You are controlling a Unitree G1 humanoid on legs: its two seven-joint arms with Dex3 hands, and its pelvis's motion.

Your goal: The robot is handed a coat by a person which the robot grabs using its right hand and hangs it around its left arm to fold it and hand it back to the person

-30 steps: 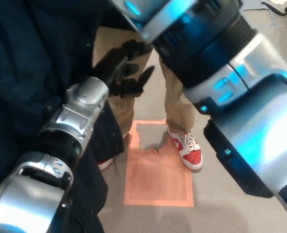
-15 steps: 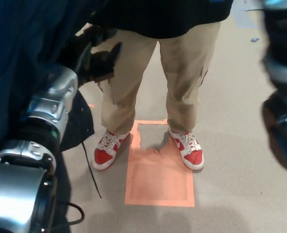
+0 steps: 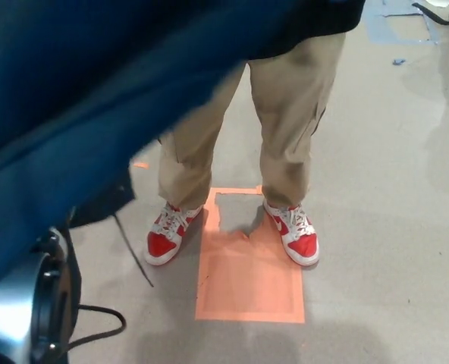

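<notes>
Head view: coat [image 3: 95, 98] blurred, hanging over left arm [image 3: 23, 303]. 2 hands hidden; grip cannot tell. Judged step: draping for fold. Next: steady fold, offer to person [image 3: 289, 114].

**Big coat in front, open floor on my right**

The blue coat [image 3: 95, 98] fills all the space above my left arm [image 3: 23, 303] and ahead of it. The person's legs [image 3: 285, 114] stand right in front of me, at the far edge of the orange square [image 3: 247, 280]. To the right of the legs, the grey floor [image 3: 391, 197] is wide and bare. A black cable [image 3: 95, 334] lies on the floor beside my arm.
</notes>
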